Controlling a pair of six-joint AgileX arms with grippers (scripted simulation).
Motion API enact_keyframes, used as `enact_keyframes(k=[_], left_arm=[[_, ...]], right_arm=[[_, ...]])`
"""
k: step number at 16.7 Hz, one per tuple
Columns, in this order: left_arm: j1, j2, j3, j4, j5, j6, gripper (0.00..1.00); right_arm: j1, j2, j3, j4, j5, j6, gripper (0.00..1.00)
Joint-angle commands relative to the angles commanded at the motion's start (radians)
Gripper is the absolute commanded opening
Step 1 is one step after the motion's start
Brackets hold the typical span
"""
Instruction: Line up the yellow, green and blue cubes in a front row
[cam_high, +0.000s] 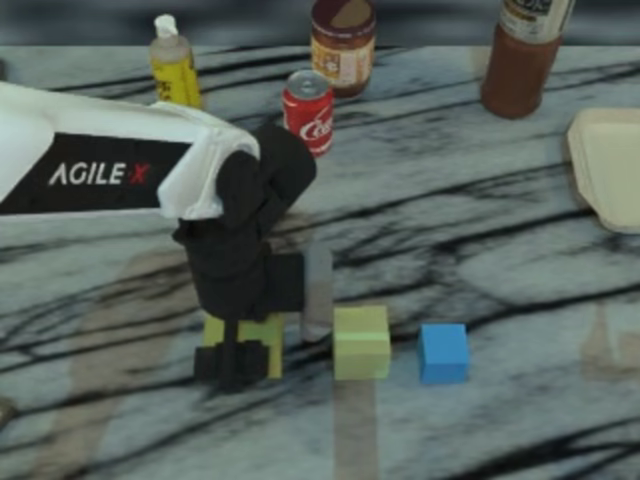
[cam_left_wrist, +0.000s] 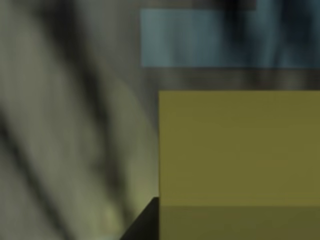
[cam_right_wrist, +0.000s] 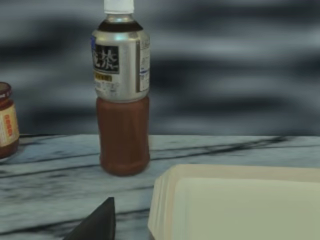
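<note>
The left gripper is down over the yellow cube, one of three cubes, at the left end of the front row; whether its fingers pinch the cube I cannot tell. The green cube sits just right of it, the blue cube further right, each apart from its neighbour. Behind stand two bottles, one yellow and one brown, one jar and one can. One tray lies at the right edge. The right arm is out of the top view.
</note>
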Motion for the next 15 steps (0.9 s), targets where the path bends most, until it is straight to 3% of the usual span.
enact_keyframes(k=[4,15], left_arm=[[0.0,0.0,0.0,0.0,0.0,0.0,0.98],[0.002,-0.005,0.011,-0.017,0.0,0.001,1.0]], right_arm=[[0.0,0.0,0.0,0.0,0.0,0.0,1.0],[0.0,0.0,0.0,0.0,0.0,0.0,1.0]])
